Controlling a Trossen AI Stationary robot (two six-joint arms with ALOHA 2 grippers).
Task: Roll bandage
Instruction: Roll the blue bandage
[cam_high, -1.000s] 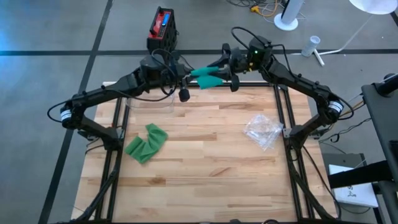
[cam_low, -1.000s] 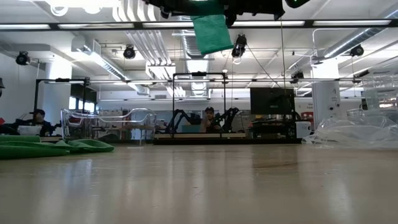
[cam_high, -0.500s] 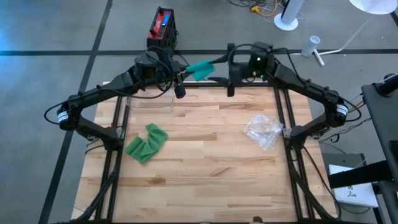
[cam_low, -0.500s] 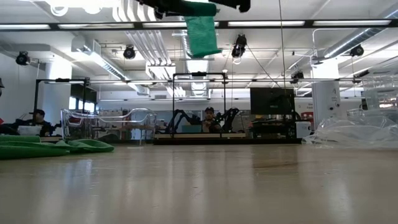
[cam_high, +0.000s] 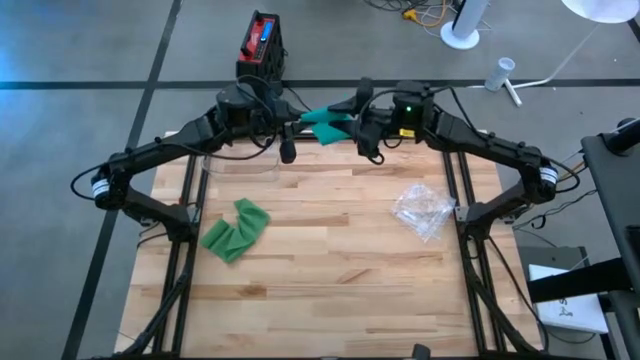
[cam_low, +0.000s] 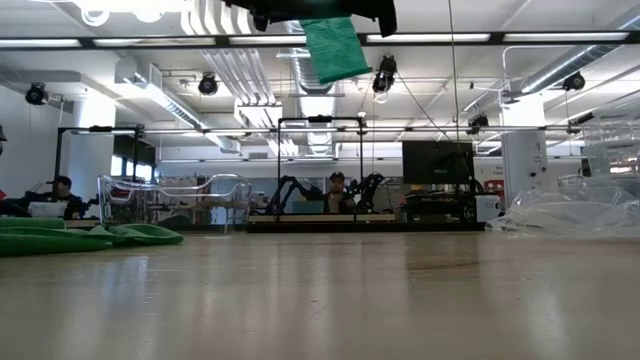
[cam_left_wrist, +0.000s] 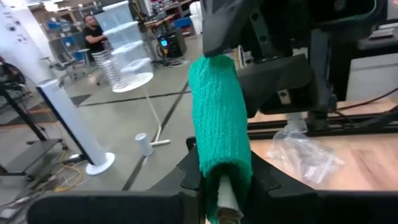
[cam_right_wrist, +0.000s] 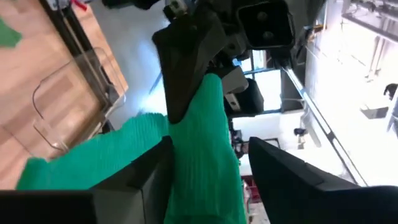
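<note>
Item: green bandage (cam_high: 325, 124), held in the air above the far edge of the desk (cam_high: 330, 260), between the two arms; in the low view it hangs as a short green flap (cam_low: 335, 48) from the top of the picture. Left claw (cam_high: 290, 128): nearly closed, pinching one end of the bandage; the left wrist view shows the rolled green cloth (cam_left_wrist: 221, 124) standing up from between its fingers, with a pale core at the base. Right claw (cam_high: 352, 112): fingers part-way apart on either side of the other end of the bandage, the cloth (cam_right_wrist: 199, 149) lying between them in the right wrist view; whether they press on it cannot be told. Change from half a second ago: the right claw has shifted toward the left claw, so the two now sit closer together, and the bandage between them looks shorter and more bunched; the hanging flap in the low view has moved slightly to the right. Left claw much as before. Other contents: a second green bandage (cam_high: 235, 230) crumpled on the left part of the desk, clear plastic wrapping (cam_high: 424, 208) on the right part, a clear container (cam_high: 240, 163) near the far left edge; all unmoved.
</note>
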